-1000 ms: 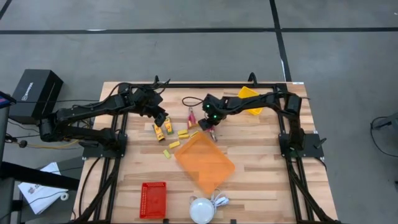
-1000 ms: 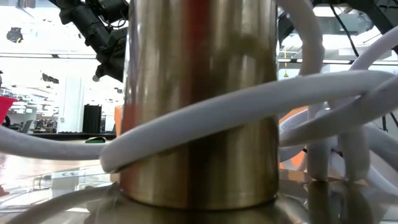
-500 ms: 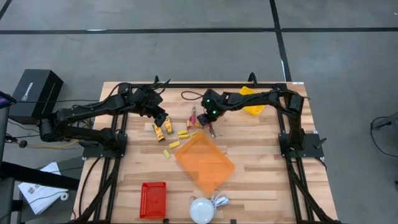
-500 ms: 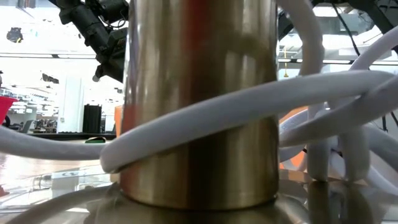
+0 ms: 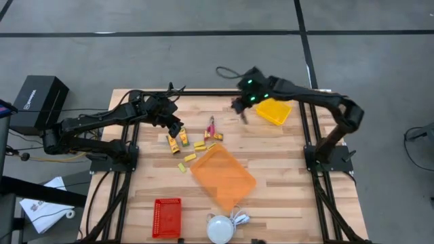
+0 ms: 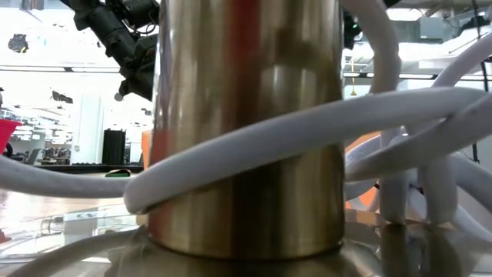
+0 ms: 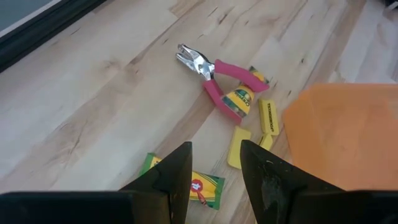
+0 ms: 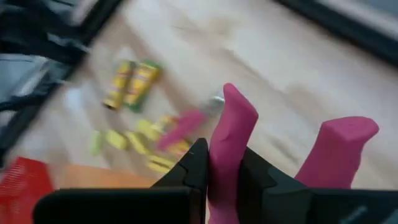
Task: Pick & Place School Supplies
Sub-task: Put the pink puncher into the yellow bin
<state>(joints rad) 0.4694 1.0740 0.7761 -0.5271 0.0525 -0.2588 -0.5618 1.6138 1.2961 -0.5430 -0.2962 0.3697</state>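
Note:
My right gripper (image 5: pixel 242 110) hangs above the table's far side beside the yellow bin (image 5: pixel 273 110), shut on a pink-handled tool (image 8: pixel 231 124). A second pink-handled tool (image 5: pixel 211 127) lies flat on the wood, its metal jaws (image 7: pixel 189 60) pointing at the far edge. My left gripper (image 5: pixel 178 129) hovers open over two crayon packets (image 5: pixel 178 140); one packet (image 7: pixel 200 186) shows between its fingers, untouched. Yellow blocks (image 5: pixel 199 144) lie scattered near the orange tray (image 5: pixel 222 175). My right gripper pinches one pink handle (image 8: pixel 231 134) of the tool between its two fingers (image 8: pixel 196 171). The handle's free end sticks out past the fingertips. The other handle (image 8: pixel 341 146) stands free beside the fingers. The tool is lifted clear of the table.
A red bin (image 5: pixel 167 217) and a white dome (image 5: pixel 220 229) with a cord sit at the near edge. The low view is filled by a brass cylinder (image 6: pixel 246 123) wrapped in white cord. Bare wood lies to the right of the tray.
My right gripper has risen from the tray's far corner and swung toward the table's far right, to the yellow bin, tipping and rolling as it went. The pink-handled tool that lay under it has gone up with it, clear of the table.

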